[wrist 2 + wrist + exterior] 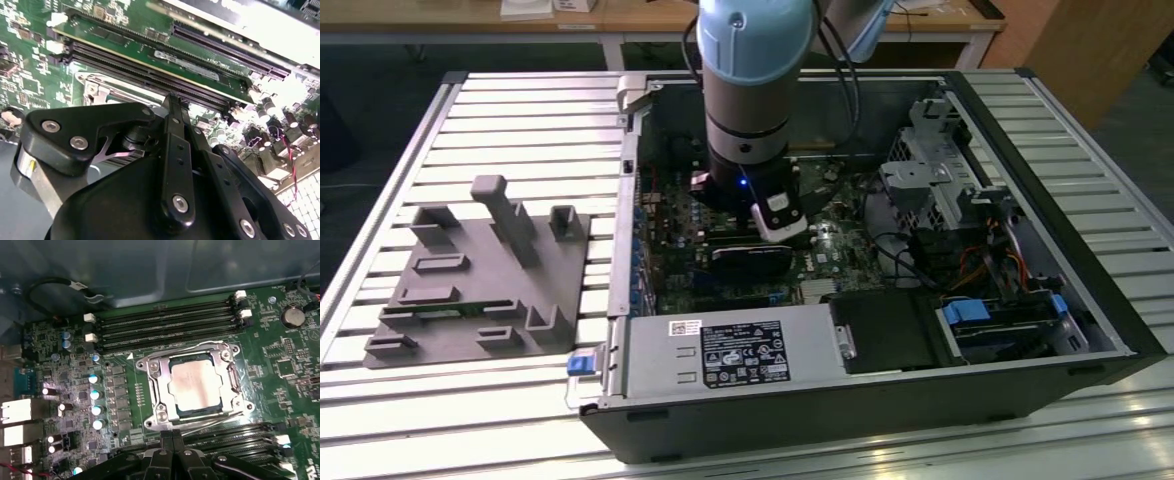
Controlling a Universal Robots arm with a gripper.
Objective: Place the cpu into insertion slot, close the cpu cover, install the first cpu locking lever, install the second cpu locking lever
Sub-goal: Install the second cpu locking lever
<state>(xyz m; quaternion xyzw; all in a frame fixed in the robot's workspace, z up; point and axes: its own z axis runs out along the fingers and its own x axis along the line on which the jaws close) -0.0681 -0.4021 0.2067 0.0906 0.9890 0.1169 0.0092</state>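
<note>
1. CPU (195, 385) sits flat in the insertion slot (176, 410) on the green motherboard (120, 385); I see its silvery-grey top through the square window of the cpu cover (159, 390) in the first wrist view.
2. Cpu cover lies down flat over the chip, its frame all round the edges.
3. Thin wire levers (220, 419) run along the socket side nearest the gripper; I can't tell if they are hooked.
4. Long black memory slots (165, 327) lie on the far side of the socket, more (235, 437) on the near side, just beside the fingertips.
5. Gripper (173, 435) is low over the board at the socket edge; in both wrist views its fingers (175, 150) are pressed together with no gap, and I see nothing held between them.
6. In the second wrist view the fingertips point at the socket's metal rim (107, 85).
7. Exterior view: the arm (747, 90) reaches straight down into the open computer case (1067, 300), which lies on a slatted table (520, 130).
8. Grey fixture block (480, 275) sits on the table toward the exterior view's left, close beside the case.
</note>
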